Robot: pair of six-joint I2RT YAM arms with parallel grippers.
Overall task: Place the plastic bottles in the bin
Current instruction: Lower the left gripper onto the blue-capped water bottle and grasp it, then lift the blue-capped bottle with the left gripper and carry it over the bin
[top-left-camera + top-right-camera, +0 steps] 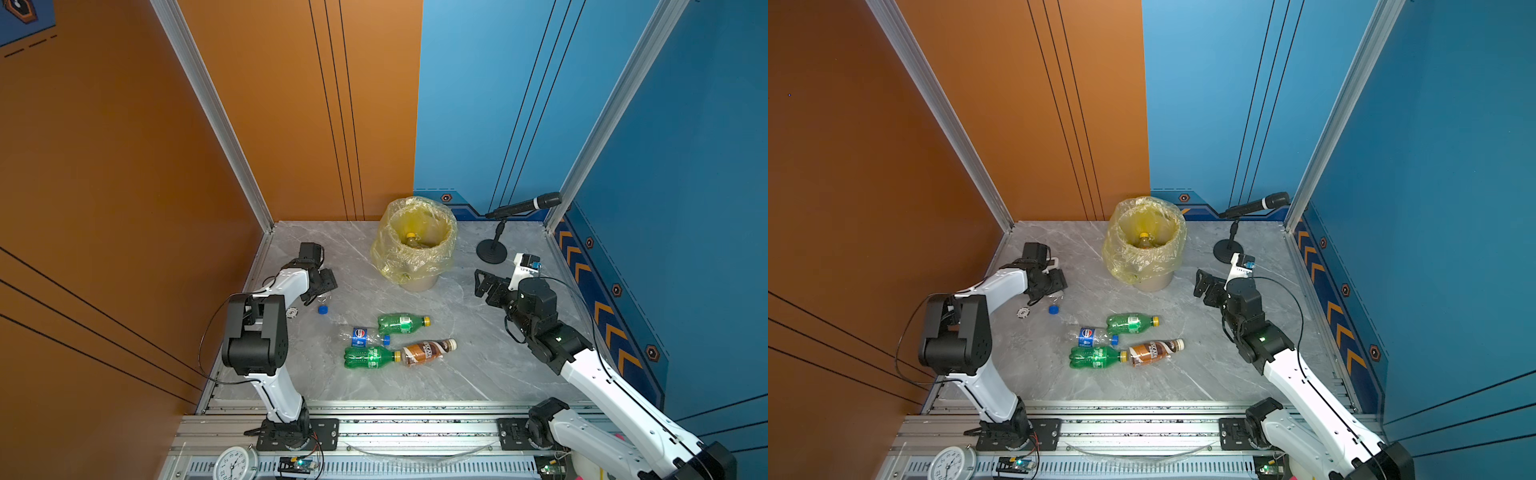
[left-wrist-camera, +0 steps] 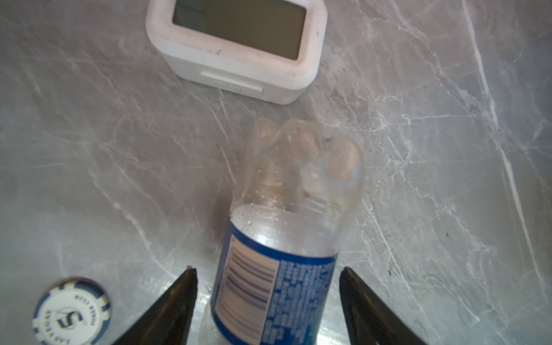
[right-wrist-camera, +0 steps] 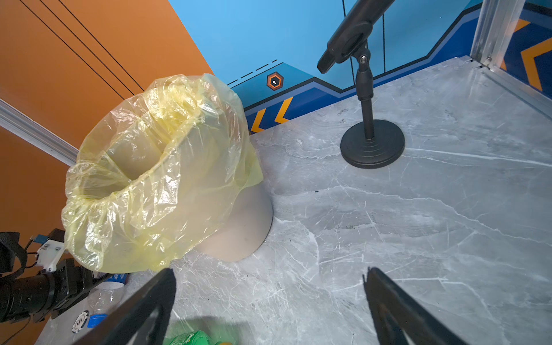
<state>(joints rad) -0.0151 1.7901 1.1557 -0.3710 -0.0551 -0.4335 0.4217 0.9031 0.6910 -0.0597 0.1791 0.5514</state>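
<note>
A clear bottle (image 2: 286,227) with a blue label and blue cap (image 1: 323,309) lies on the table at the left. My left gripper (image 2: 267,270) is open and straddles its labelled body, with a narrow gap at each finger. Mid-table lie two green yellow-capped bottles (image 1: 401,324) (image 1: 370,358), a Pepsi bottle (image 1: 365,336) and a brown coffee bottle (image 1: 428,352). The bin (image 1: 386,257) stands at the back with a yellow-capped bottle (image 1: 411,237) inside. My right gripper (image 1: 480,282) hangs open and empty to the right of the bin (image 3: 149,203).
A white digital timer (image 2: 239,50) sits just beyond the clear bottle. A poker chip (image 2: 71,312) lies beside my left gripper. A microphone on a round-based stand (image 1: 492,251) is at the back right. Walls close in the left, back and right.
</note>
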